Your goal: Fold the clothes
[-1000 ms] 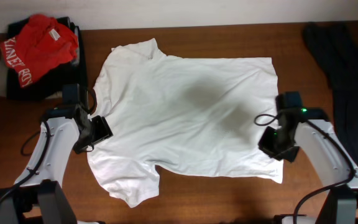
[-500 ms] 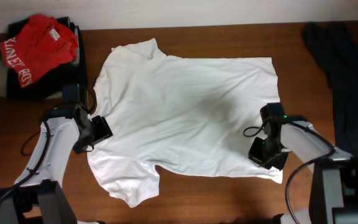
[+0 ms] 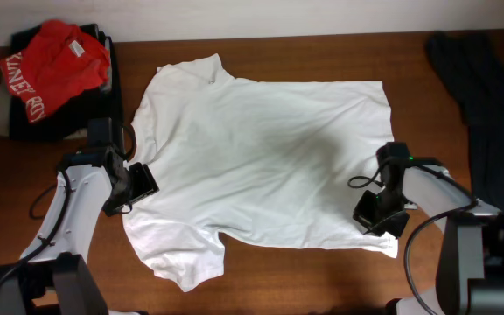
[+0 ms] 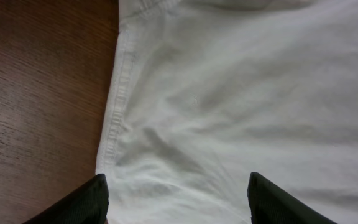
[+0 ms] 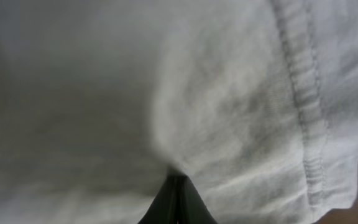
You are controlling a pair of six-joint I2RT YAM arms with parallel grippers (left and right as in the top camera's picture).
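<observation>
The white T-shirt (image 3: 261, 166) lies spread flat on the brown table (image 3: 322, 280), neck toward the left, with a faint grey graphic showing through its middle. My left gripper (image 3: 138, 182) hovers open over the shirt's left edge; in the left wrist view the two black fingertips straddle white cloth (image 4: 229, 93) beside the stitched hem (image 4: 120, 93). My right gripper (image 3: 376, 214) sits on the shirt's lower right corner. In the right wrist view its fingers (image 5: 176, 190) are pressed together, with a pucker of white cloth (image 5: 104, 93) rising from their tip, near the hem seam (image 5: 303, 93).
A red shirt with white lettering (image 3: 55, 66) lies on a dark pile (image 3: 112, 96) at the back left. A long dark garment (image 3: 479, 96) runs down the right side. Bare wood (image 4: 42, 93) borders the T-shirt on the left.
My right gripper has moved down and left onto the shirt's lower right corner and closed. The left arm has stayed put, open.
</observation>
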